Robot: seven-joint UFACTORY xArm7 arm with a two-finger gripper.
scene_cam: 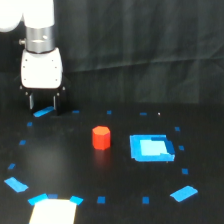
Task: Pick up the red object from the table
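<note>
While the gripper (43, 101) hung at the far left of the scene, the red object (101, 137) stood upright on the table (100, 170), well apart from it, nearer the camera and off toward the exterior view's right. The white gripper head sat below a grey metal wrist section on the white arm (37, 20), with its two short dark fingers (32, 101) pointing straight down; a gap showed between them, so they stood apart and held nothing. Their tips were low, close to the black surface, though whether they touched it could not be told. A strip of blue tape (44, 112) lay just at the fingertips.

The red block was free on all sides, nothing touching it. To its right, near but separate, lay a bright blue square patch (151, 148). Small blue squares dotted the table in a loose ring around both, and larger blue tape pieces lay at the near left (16, 185) and near right (183, 193). A pale patch (52, 211) sat at the near edge, left of centre. A black curtain (150, 50) hung behind.
</note>
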